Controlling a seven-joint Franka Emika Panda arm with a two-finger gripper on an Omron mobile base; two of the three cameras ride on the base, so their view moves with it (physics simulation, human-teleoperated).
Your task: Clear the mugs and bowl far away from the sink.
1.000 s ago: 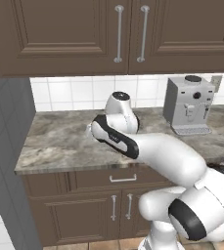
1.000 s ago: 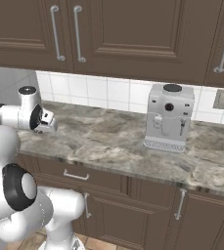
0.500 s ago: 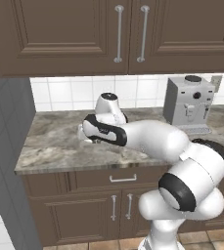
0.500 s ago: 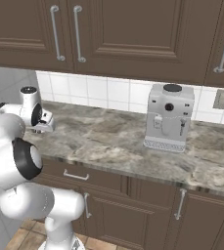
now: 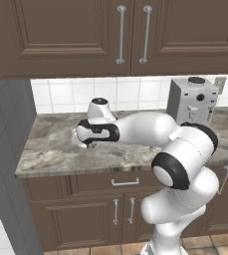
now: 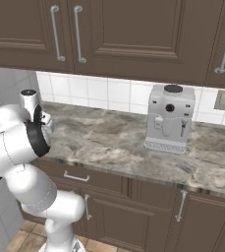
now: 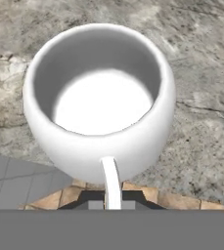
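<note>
A glossy white mug (image 7: pixel 100 100) faces the hand view with its open mouth, empty inside. Its thin handle (image 7: pixel 111 180) runs down between my gripper's (image 7: pixel 112 199) dark fingertips, which are shut on it. In the left base view my gripper (image 5: pixel 80 135) reaches out over the left end of the marble counter (image 5: pixel 135 152), near the front edge. In the right base view the hand (image 6: pixel 44 120) sits at the far left, partly behind my own arm. The bowl and the sink are out of view.
A grey coffee machine (image 5: pixel 192 102) (image 6: pixel 169 118) stands at the back of the counter, to the right. A tall grey panel (image 5: pixel 6 149) closes off the counter's left end. Dark wall cabinets (image 5: pixel 120 35) hang above. Floor tiles (image 7: pixel 50 197) show past the counter edge.
My arm has swung left along the counter with the white mug in its grip. The coffee machine and counter have stayed in place.
</note>
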